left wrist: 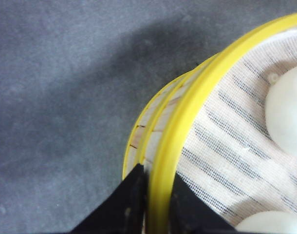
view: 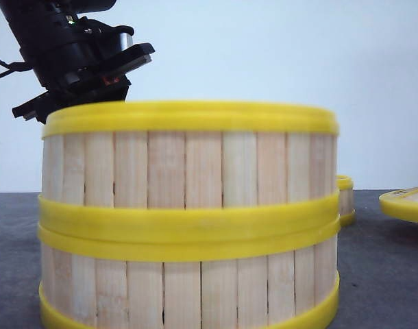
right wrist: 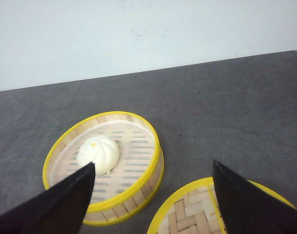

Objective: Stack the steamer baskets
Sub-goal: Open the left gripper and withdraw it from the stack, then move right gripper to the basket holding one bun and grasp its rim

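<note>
Two steamer baskets stand stacked close to the front camera, the upper one (view: 188,164) on the lower one (view: 188,288). My left gripper (view: 85,86) reaches down at the stack's top left edge. In the left wrist view its black fingers (left wrist: 131,200) straddle the upper basket's yellow rim (left wrist: 197,102), and the gripper (left wrist: 158,195) is shut on it. White buns (left wrist: 287,112) lie on cloth inside. A third basket (right wrist: 139,195) holding one bun (right wrist: 98,152) sits on the table below my right gripper (right wrist: 153,165), which hangs open and holds nothing.
A flat woven lid with a yellow rim (right wrist: 187,214) lies beside the third basket; in the front view it shows at the far right (view: 408,203), with the third basket (view: 345,199) peeking from behind the stack. Grey table, white wall behind.
</note>
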